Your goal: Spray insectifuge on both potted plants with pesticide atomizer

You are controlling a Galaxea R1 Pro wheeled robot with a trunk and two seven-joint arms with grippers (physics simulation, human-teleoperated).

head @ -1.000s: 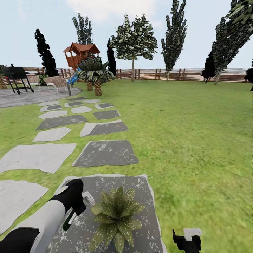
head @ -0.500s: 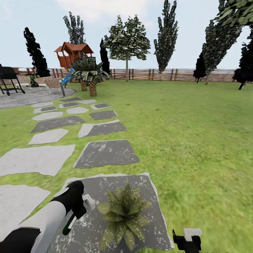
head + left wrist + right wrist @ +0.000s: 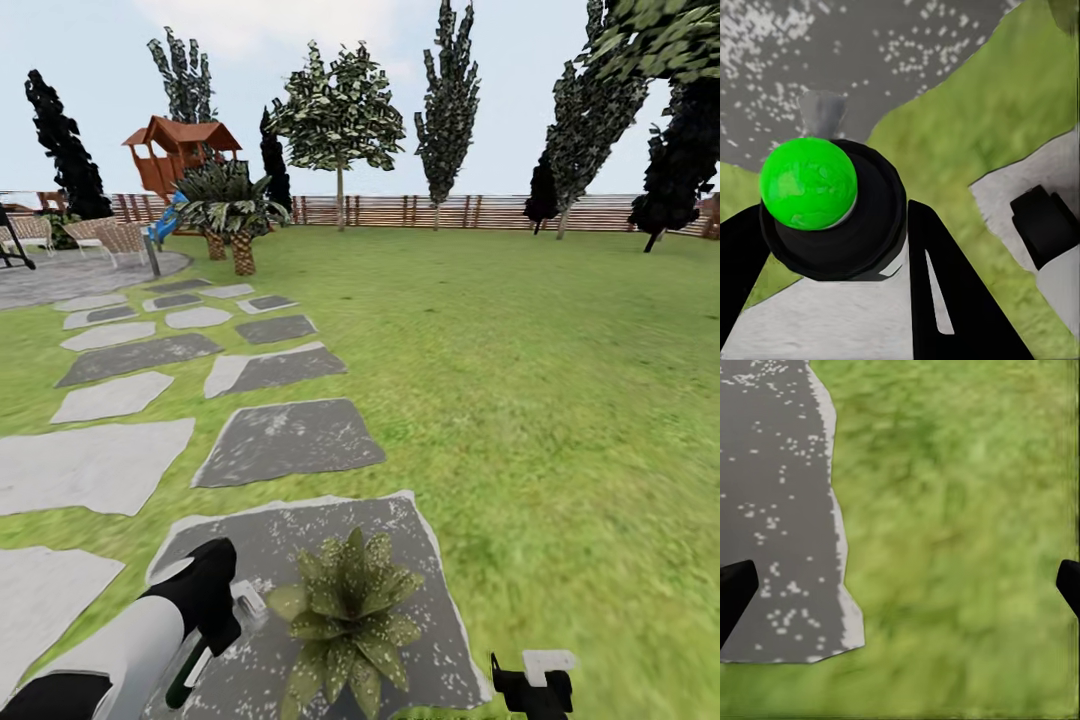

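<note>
A potted plant (image 3: 345, 620), a low rosette of speckled green leaves, stands on a dark grey stepping stone (image 3: 300, 545) right in front of me. My left gripper (image 3: 218, 625) hangs just left of it, shut on the pesticide atomizer (image 3: 187, 678). The atomizer's white spray head (image 3: 246, 603) points toward the leaves. In the left wrist view the atomizer (image 3: 810, 187) appears end-on as a green and black round body between my left gripper's (image 3: 832, 217) black fingers. My right gripper (image 3: 530, 690) is low on the right, open and holding nothing. The right wrist view shows that gripper (image 3: 900, 592) above lawn beside the stone's edge.
Grey stepping stones (image 3: 285, 440) lead away to a paved circle (image 3: 60, 275) with a bollard lamp (image 3: 153, 258) and wicker chairs. Palms (image 3: 225, 205) and a wooden play tower (image 3: 180, 150) stand behind. A slatted fence (image 3: 450, 210) and trees close off the open lawn (image 3: 540, 400) on the right.
The whole picture has slid left, so the camera has turned to the right. Both arms keep their places in the view, and the atomizer stays in the left gripper.
</note>
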